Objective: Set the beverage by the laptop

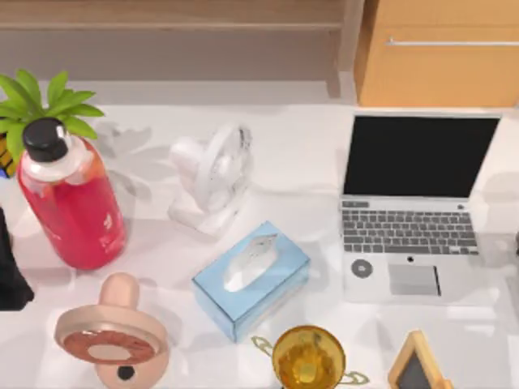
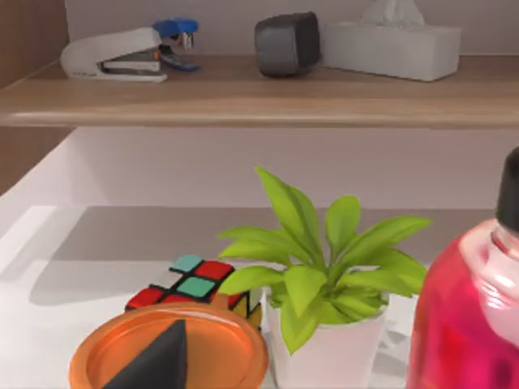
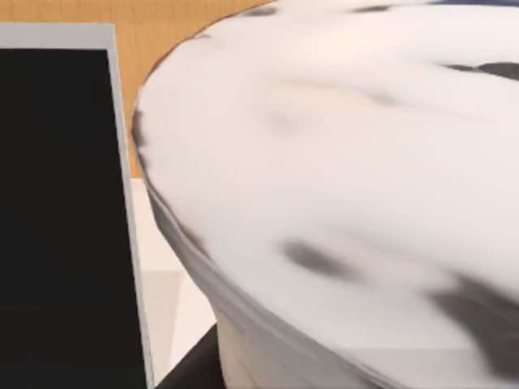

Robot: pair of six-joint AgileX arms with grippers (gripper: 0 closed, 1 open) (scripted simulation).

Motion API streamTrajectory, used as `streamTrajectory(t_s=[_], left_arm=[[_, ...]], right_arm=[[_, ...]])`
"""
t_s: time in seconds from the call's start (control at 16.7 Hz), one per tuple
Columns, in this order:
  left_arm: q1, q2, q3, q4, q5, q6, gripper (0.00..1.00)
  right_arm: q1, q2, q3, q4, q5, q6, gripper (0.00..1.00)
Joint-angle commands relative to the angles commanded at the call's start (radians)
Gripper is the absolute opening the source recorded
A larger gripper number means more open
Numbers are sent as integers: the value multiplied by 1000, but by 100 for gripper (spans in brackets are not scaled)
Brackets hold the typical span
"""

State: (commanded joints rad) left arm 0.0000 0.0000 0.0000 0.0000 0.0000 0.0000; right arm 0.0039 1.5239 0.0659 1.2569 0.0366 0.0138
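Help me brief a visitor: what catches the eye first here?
The big bottle of red-pink beverage with a black cap, standing at the table's left edge beside a green potted plant. Across the table, at the right, the open silver laptop shows a black screen.

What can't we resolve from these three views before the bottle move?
- Left gripper: a dark shape at the top view's left edge, cut off; finger state unreadable.
- Large white curved object in the right wrist view: too close to identify.
- Beverage in the left wrist view: cut by the frame edge.
- Chalkboard and trophy cup: cropped by the top view's bottom edge.
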Motion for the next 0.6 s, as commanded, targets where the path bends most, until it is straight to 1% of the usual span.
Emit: streamTrajectory(t_s=[0.24,0.3,0.6], left_arm=[[0,0,0,0,0,0,100],[0,0,0,0,0,0,100],[0,0,0,0,0,0,100]], right_arm=[[0,0,0,0,0,0,98],[0,0,0,0,0,0,100],[0,0,0,0,0,0,100]])
